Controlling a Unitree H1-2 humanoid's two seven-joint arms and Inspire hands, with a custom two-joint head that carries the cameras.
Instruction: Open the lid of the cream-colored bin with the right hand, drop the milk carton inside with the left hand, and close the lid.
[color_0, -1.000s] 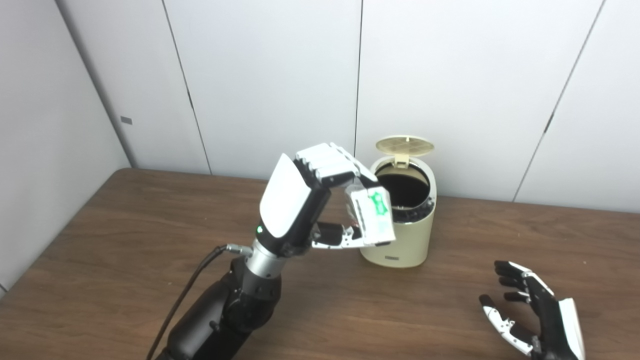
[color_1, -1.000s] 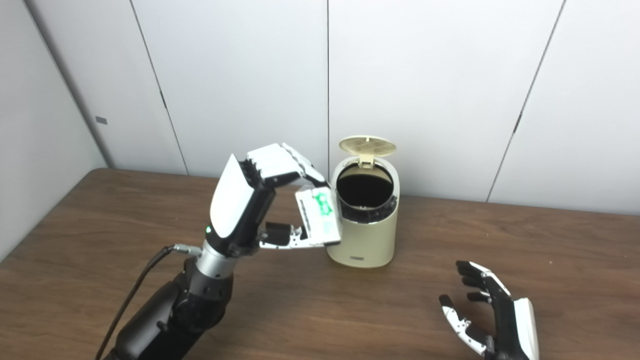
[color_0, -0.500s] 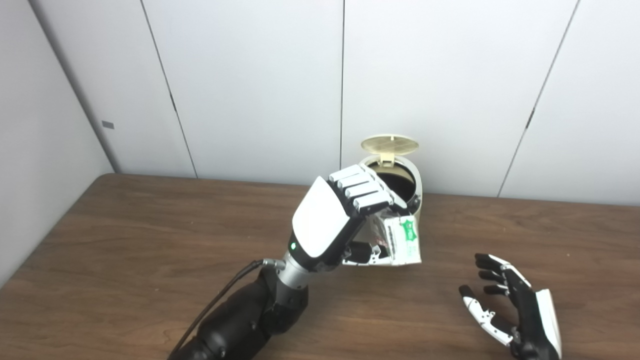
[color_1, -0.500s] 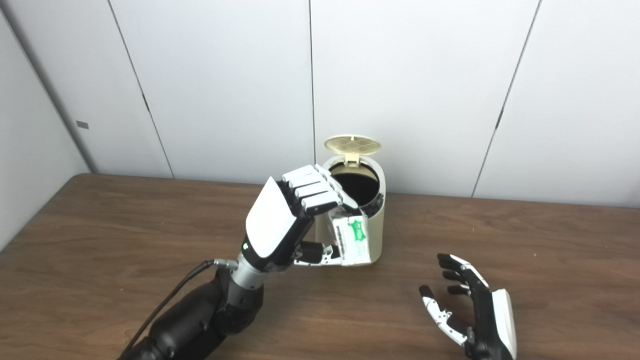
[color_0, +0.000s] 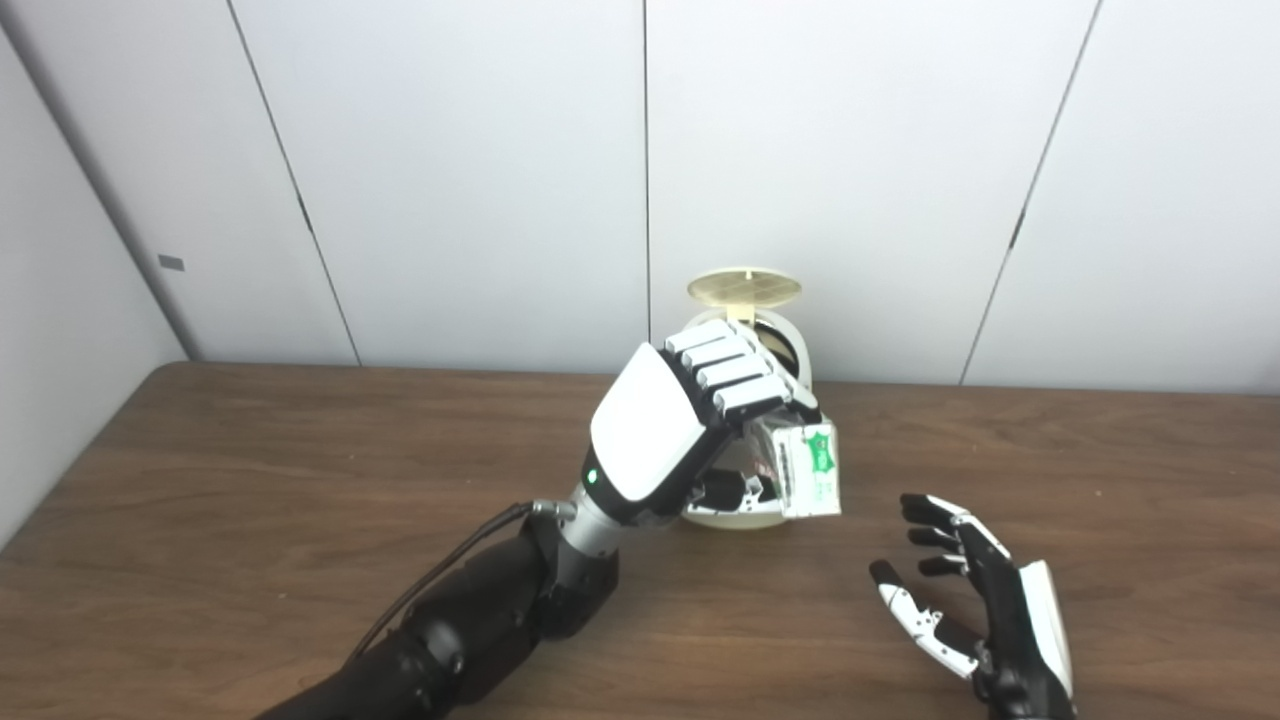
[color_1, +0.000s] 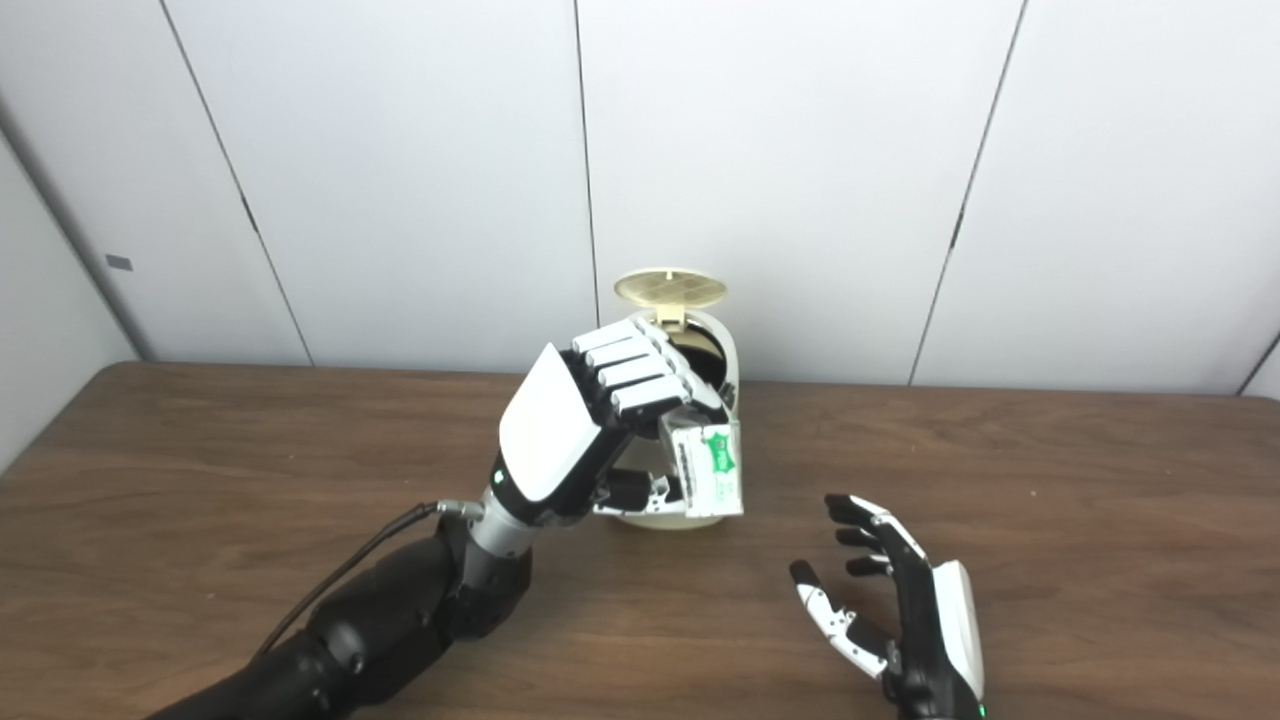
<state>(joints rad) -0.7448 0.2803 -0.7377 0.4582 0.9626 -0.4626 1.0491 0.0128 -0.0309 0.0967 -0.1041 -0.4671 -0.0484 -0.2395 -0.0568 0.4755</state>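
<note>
The cream-colored bin (color_0: 795, 352) stands at the back of the wooden table near the wall, its round lid (color_0: 744, 287) flipped up and its dark inside partly showing. My left hand (color_0: 690, 430) is shut on a white milk carton (color_0: 808, 468) with a green mark, held in front of the bin and hiding most of its body. The carton hangs at the height of the bin's front, below its rim. My right hand (color_0: 975, 600) rests open near the table's front right, palm sideways, fingers spread, holding nothing.
White wall panels (color_0: 850, 150) rise right behind the bin. The brown table (color_0: 250, 480) stretches bare to the left and right of the bin. A black cable (color_0: 440, 570) runs along my left forearm.
The camera has turned, shifting the whole picture. My left hand carried the carton rightward from beside the bin to in front of it, lower against its body. The right hand stayed open on the table.
</note>
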